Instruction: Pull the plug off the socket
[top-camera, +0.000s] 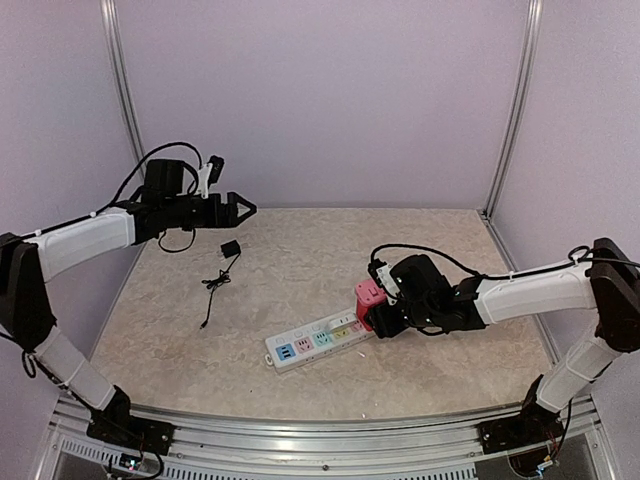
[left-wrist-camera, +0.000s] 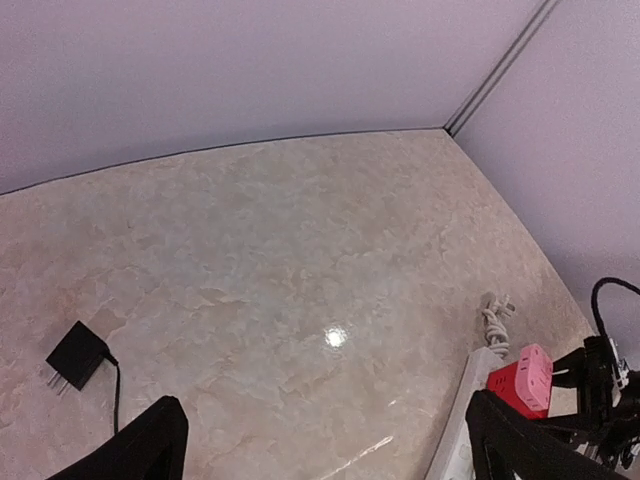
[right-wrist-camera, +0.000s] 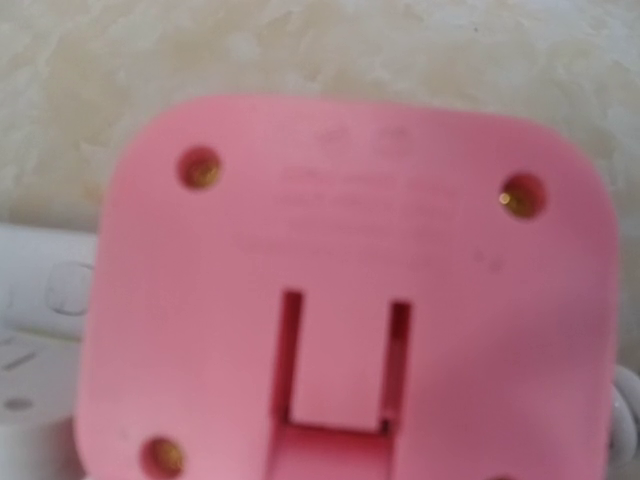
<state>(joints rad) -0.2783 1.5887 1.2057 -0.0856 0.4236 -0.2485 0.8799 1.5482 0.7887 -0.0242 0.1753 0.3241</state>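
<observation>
Left gripper (top-camera: 243, 207) was off the table (top-camera: 300, 250) at the rear left, jaws wide apart, nothing between them. The black plug (top-camera: 230, 248) lay flat on the table just below it, out of the socket (top-camera: 318, 340) and well apart from it, with its thin cable (top-camera: 213, 285) trailing toward the near edge. The socket sat diagonally mid-table, pastel faces up. A pink block (top-camera: 369, 298) sat at its far right end with the right gripper (top-camera: 385, 318) up against it. Right wrist view was filled by the block, own fingers out of frame, so grip or opening couldn't be told. White cord (left-wrist-camera: 493, 322) lay bundled past that end.
</observation>
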